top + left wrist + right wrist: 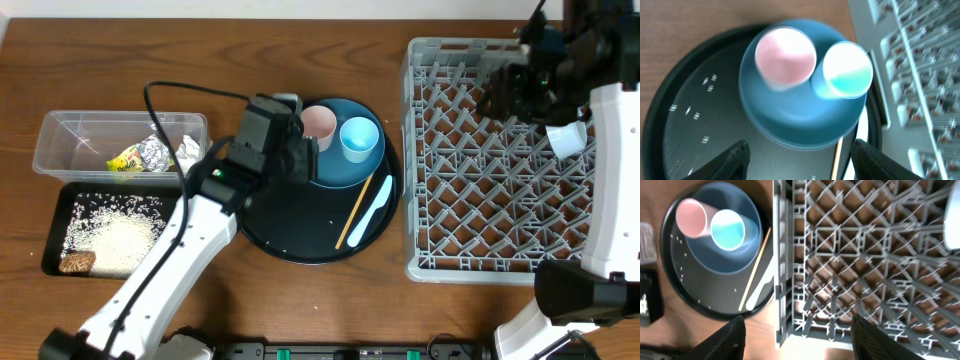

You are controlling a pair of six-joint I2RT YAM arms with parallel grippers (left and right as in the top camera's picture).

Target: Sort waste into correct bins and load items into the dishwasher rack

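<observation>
**Two touching cups, one wide-open grab**

My left gripper (800,150) hangs with its fingers spread and nothing between them, by the pink cup, on the side away from the dishwasher rack (425,150). It is above the dark blue plate (790,120). The pink cup (785,56) and the light blue cup (847,69) stand upright on that plate, the blue one nearer the rack, and they look to be touching.

If I drop onto the pink cup, a finger may wedge against its neighbour. That could tip it toward the rack or skid the plate.

The chopstick (355,210) and the spoon (372,212) lie between plate and rack, so a shoved plate would scatter them.

My right gripper (797,325) is also parted and empty over the rack, with the white bowl (566,140) close by.
</observation>
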